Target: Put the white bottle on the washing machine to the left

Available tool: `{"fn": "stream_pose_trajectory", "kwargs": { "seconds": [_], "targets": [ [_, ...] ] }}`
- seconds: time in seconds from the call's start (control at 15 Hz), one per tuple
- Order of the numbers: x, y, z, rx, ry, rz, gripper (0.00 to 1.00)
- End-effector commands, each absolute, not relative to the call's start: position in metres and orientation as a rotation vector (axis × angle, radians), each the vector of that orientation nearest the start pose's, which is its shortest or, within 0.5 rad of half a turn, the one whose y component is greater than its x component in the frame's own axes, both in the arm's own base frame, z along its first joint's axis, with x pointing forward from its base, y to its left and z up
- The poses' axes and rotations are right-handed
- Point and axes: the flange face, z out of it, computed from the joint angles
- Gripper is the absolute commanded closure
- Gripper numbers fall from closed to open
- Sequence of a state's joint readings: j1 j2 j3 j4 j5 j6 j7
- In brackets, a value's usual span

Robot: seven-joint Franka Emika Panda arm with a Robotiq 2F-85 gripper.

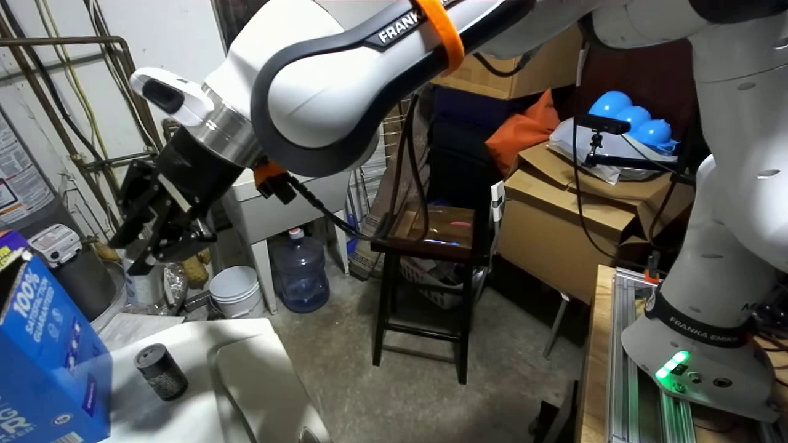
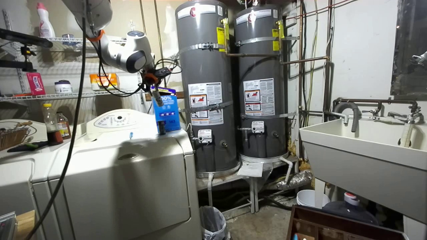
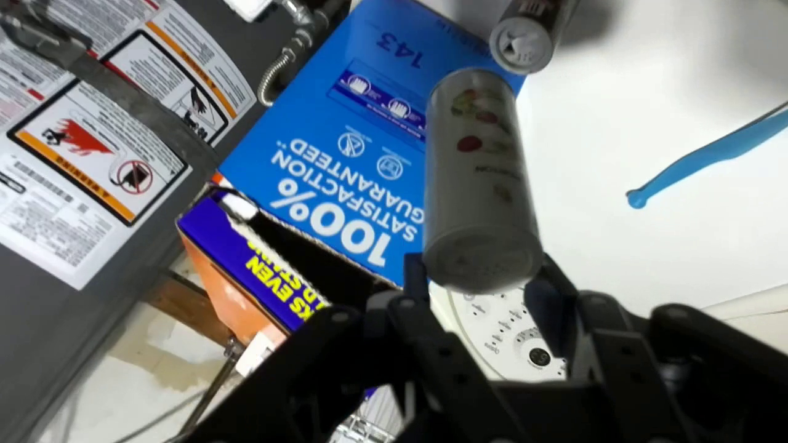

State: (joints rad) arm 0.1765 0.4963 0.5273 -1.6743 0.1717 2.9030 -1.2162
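The white bottle is a pale cylinder with small food pictures on its side. In the wrist view my gripper has its two dark fingers on either side of the bottle's near end, closed on it. In the exterior views the bottle shows below the fingers, small and grey and partly hidden. The gripper holds it tilted in the air, near the top of the blue box. The washing machine lies below, its white top also in an exterior view.
The blue box stands on the washing machine. A short dark cylinder stands beside it. A blue strip-like object lies on the white top. Another white machine stands alongside. Grey water heaters stand behind the box.
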Motion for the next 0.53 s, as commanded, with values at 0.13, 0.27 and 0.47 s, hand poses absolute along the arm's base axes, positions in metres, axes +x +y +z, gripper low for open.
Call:
{"fn": "stream_pose_trajectory", "kwargs": {
  "seconds": [0.13,0.27,0.47],
  "targets": [
    [0.614,0.454,0.448,1.775,2.327,1.478,0.81],
    [0.620,0.468,0.445,1.705,2.412,1.528,0.81],
    [0.617,0.467,0.425,1.800,2.532,1.403,0.81]
  ]
}}
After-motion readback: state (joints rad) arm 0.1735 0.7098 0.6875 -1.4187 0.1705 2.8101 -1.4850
